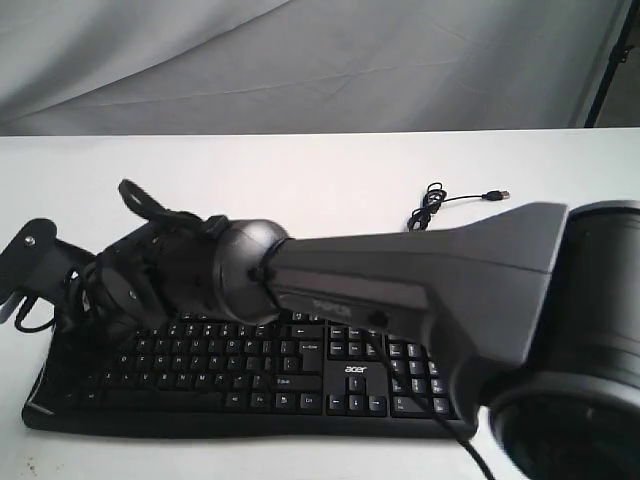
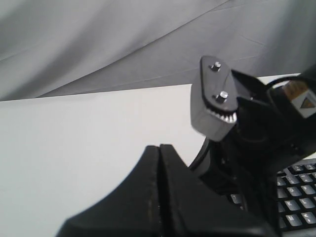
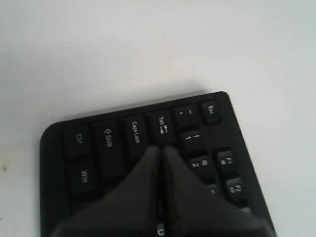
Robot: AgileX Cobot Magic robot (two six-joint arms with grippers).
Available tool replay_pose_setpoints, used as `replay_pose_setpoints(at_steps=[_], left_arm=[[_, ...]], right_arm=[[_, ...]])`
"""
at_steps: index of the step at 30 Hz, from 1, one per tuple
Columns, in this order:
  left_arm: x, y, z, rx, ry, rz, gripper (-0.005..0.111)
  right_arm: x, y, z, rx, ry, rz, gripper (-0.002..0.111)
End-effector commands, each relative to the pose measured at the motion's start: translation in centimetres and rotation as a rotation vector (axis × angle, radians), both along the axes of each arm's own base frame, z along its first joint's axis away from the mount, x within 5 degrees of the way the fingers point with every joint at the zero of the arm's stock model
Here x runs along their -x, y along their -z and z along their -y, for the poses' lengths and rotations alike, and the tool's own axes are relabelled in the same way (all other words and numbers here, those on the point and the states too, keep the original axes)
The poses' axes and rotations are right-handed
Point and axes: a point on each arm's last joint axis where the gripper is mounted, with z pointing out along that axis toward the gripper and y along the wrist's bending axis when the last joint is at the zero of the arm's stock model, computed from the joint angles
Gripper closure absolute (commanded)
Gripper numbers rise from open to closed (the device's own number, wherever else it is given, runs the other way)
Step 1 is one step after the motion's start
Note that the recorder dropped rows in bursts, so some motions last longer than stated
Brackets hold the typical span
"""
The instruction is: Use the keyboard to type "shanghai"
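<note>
The black keyboard with white legends and an "acer" logo lies along the front of the white table. My right arm reaches across it from the right to its left end. In the right wrist view my right gripper is shut with nothing in it, its tips just over the keys beside Caps Lock and Tab. My left gripper is shut and empty, over bare table to the left of the right gripper's body. A few keys show beside it.
The keyboard's thin black cable lies coiled behind the keyboard on the right, its USB plug loose on the table. A grey cloth backdrop hangs behind the table. A black cable from the right arm trails over the number pad.
</note>
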Motion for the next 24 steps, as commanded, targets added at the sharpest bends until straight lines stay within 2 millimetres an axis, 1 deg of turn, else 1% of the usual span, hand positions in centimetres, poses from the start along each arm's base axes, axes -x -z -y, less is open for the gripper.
replay_pose_setpoints(at_steps=[1, 5, 7, 10, 13, 18, 24], left_arm=[[0.0, 0.1, 0.0, 0.003, 0.003, 0.004, 0.107], [0.0, 0.1, 0.0, 0.003, 0.003, 0.004, 0.107], [0.0, 0.1, 0.0, 0.003, 0.003, 0.004, 0.107], [0.0, 0.1, 0.0, 0.003, 0.003, 0.004, 0.107], [0.0, 0.1, 0.0, 0.003, 0.003, 0.004, 0.107], [0.0, 0.1, 0.0, 0.003, 0.003, 0.004, 0.107], [0.0, 0.1, 0.0, 0.003, 0.003, 0.004, 0.107]], right_arm=[[0.2, -1.6, 2.7, 0.018, 0.029, -0.001, 0.108], [0.8, -2.2, 5.9, 0.002, 0.091, -0.024, 0.108], [1.4, -2.3, 7.2, -0.023, 0.123, -0.039, 0.108], [2.0, -1.5, 8.4, -0.045, 0.168, -0.065, 0.108], [2.2, -0.3, 8.8, -0.032, 0.186, -0.088, 0.108], [2.0, 1.7, 8.7, -0.006, 0.197, -0.108, 0.108], [2.0, 2.3, 8.7, 0.006, 0.198, -0.114, 0.108]])
